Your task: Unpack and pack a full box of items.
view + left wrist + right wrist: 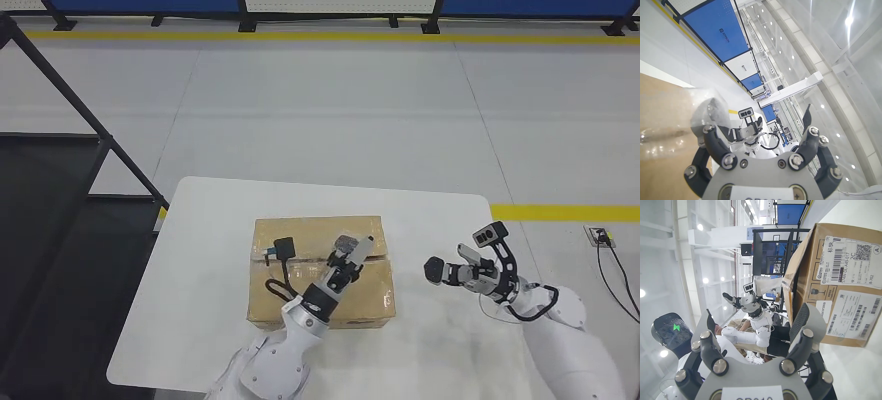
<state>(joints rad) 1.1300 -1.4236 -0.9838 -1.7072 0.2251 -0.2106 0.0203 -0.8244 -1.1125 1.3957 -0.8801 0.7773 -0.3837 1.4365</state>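
You have the brown cardboard box [368, 302] [804, 266] sitting mid-way on the white rounded counter [200, 280]. Counter surface shows on every side of it, widest toward the black frame rack [60, 200]. Your left claw [350, 250] [761, 113] [742, 292] hovers over the box top, spread wide, with a whitish translucent film [706, 94] [766, 283] lying against one finger. Your right claw [450, 268] [756, 313] hangs released over the strip beside the box, apart from it. White barcode labels [849, 262] cover the box side facing that claw.

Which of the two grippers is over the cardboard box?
The left gripper: it is over the top of the cardboard box, near the centre seam. The right gripper is off to the side, apart from the box.
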